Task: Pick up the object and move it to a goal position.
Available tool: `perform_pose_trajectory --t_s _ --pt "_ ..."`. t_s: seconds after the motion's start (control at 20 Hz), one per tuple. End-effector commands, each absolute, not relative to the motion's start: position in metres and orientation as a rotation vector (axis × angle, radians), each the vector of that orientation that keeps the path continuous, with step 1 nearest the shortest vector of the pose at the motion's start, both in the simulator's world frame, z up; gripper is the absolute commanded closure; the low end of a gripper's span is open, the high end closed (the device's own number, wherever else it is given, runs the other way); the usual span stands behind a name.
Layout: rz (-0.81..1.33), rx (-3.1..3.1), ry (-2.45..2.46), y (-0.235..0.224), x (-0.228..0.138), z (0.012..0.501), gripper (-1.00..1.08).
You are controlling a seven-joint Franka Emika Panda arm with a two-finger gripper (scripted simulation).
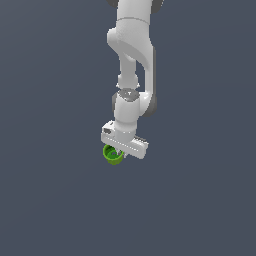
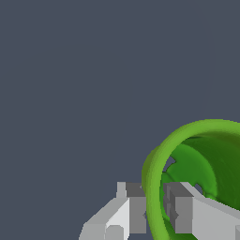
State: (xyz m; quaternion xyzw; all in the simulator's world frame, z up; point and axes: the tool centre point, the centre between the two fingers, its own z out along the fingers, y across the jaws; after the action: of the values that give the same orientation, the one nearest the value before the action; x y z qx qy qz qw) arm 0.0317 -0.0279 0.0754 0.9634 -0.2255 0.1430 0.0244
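The little green cup (image 2: 206,154) has nothing in it but one finger (image 2: 180,208) of the gripper (image 2: 152,211). The gripper pinches the cup's wall — one finger inside, one outside. The cup is bright green, round-rimmed, just under the arm (image 1: 132,60).

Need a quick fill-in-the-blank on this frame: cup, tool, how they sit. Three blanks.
1. The cup is bright ____ in colour.
2. In the wrist view, one finger of the tool sits inside the cup and the other ____ it, with the wall between them.
3. In the exterior view, the cup shows directly ____ the tool.

Missing words: green; outside; below
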Motion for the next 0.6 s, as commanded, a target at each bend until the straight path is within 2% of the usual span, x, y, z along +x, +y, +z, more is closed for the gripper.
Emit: perform_pose_trajectory --t_s 0.0,0.55 --pt "0.445 2.98 -0.699 -0.028 0.031 0.079 1.08" --pt "0.444 2.981 -0.701 -0.014 0.008 0.127 1.08"
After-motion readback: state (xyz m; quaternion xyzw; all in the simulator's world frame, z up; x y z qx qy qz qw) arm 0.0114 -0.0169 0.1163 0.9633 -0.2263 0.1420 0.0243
